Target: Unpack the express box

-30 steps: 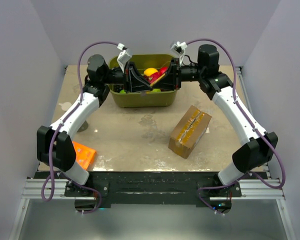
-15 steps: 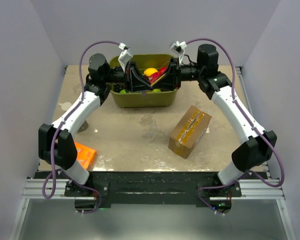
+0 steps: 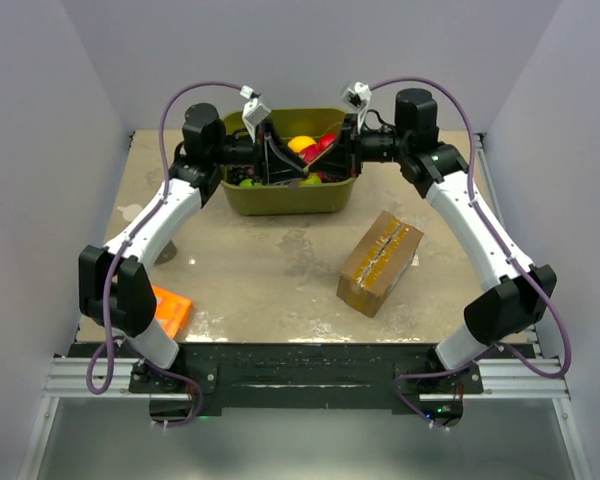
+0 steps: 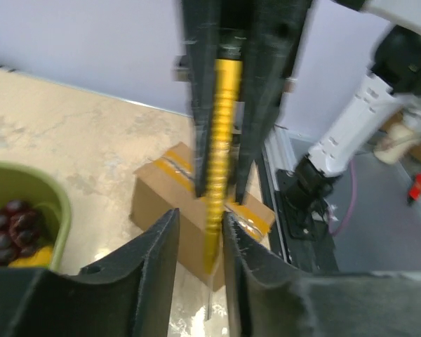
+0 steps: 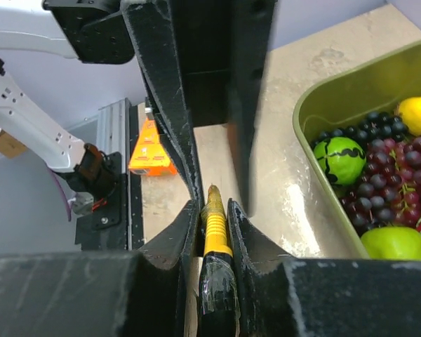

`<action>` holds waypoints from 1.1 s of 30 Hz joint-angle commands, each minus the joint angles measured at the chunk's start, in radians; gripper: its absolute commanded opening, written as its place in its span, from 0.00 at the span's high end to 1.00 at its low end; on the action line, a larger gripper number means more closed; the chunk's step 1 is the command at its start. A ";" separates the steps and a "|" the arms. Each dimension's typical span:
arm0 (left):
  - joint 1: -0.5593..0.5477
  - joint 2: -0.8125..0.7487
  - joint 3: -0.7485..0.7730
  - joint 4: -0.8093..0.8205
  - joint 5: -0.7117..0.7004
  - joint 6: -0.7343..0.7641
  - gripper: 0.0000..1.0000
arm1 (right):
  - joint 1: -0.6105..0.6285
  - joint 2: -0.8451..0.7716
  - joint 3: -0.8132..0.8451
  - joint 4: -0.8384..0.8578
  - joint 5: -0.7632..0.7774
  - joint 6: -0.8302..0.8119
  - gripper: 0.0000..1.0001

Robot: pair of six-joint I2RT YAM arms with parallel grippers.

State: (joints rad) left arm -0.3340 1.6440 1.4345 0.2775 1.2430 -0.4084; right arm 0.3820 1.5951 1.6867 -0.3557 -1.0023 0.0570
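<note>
The express box (image 3: 380,262), brown cardboard with glossy tan tape along its top seam, lies on the table right of centre; it also appears in the left wrist view (image 4: 161,203). Both grippers meet tip to tip above the green bin. My right gripper (image 5: 212,207) (image 3: 328,157) is shut on a yellow ridged tool (image 5: 215,232) with a black wrapped handle. The tool's far end (image 4: 221,126) reaches between the fingers of my left gripper (image 4: 200,217) (image 3: 278,158), which stands open, with a gap on the tool's left side.
The olive-green bin (image 3: 280,200) at the back centre holds grapes, a lemon, a green apple and a small striped melon; its rim (image 5: 326,188) shows in the right wrist view. A flat orange box (image 3: 165,308) lies at the front left.
My left gripper's jaws have opened off the yellow tool. My right gripper's jaws have closed on it. Both wrists have shifted slightly above the bin.
</note>
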 commanded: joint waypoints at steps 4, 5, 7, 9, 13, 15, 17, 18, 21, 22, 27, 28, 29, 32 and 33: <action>0.052 -0.099 0.012 -0.406 -0.283 0.420 0.47 | -0.153 -0.142 0.024 -0.092 0.436 0.024 1.00; 0.037 -0.148 -0.017 -0.420 -0.286 0.522 0.44 | -0.161 -0.161 0.007 -0.092 0.499 0.009 1.00; 0.012 -0.197 -0.113 -0.483 -0.304 0.689 0.43 | -0.173 -0.243 -0.077 -0.053 0.640 -0.046 1.00; -0.058 -0.248 -0.184 -0.606 -0.333 0.830 0.42 | -0.172 -0.305 -0.199 -0.003 0.880 -0.095 1.00; -0.197 -0.296 -0.295 -0.736 -0.413 1.118 0.44 | -0.180 -0.386 -0.366 0.058 1.122 -0.245 1.00; -0.243 -0.291 -0.344 -0.756 -0.418 1.200 0.51 | -0.192 -0.391 -0.424 0.046 1.151 -0.272 1.00; -0.269 -0.274 -0.374 -0.741 -0.421 1.249 0.65 | -0.209 -0.394 -0.458 0.043 1.145 -0.301 1.00; -0.275 -0.270 -0.405 -0.701 -0.412 1.251 0.70 | -0.213 -0.391 -0.487 0.044 1.143 -0.307 1.00; -0.329 -0.225 -0.408 -0.669 -0.358 1.246 0.88 | -0.230 -0.373 -0.522 0.044 1.122 -0.318 1.00; -0.358 -0.213 -0.404 -0.666 -0.326 1.254 0.94 | -0.235 -0.365 -0.527 0.046 1.113 -0.318 1.00; -0.387 -0.138 -0.424 -0.597 -0.237 1.280 0.99 | -0.241 -0.319 -0.538 0.038 1.113 -0.318 1.00; -0.411 -0.128 -0.425 -0.578 -0.217 1.277 0.99 | -0.249 -0.311 -0.541 0.028 1.114 -0.309 1.00; -0.424 -0.106 -0.424 -0.557 -0.214 1.274 0.99 | -0.253 -0.308 -0.541 0.023 1.108 -0.307 1.00; -0.453 -0.057 -0.424 -0.396 -0.203 1.200 0.99 | -0.262 -0.326 -0.564 0.003 1.081 -0.313 1.00; -0.458 -0.044 -0.421 -0.370 -0.206 1.183 0.99 | -0.264 -0.333 -0.579 -0.002 1.076 -0.309 1.00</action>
State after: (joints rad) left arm -0.7612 1.5536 1.0149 -0.3019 0.9691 0.8219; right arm 0.1310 1.2938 1.1374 -0.3496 0.0864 -0.2440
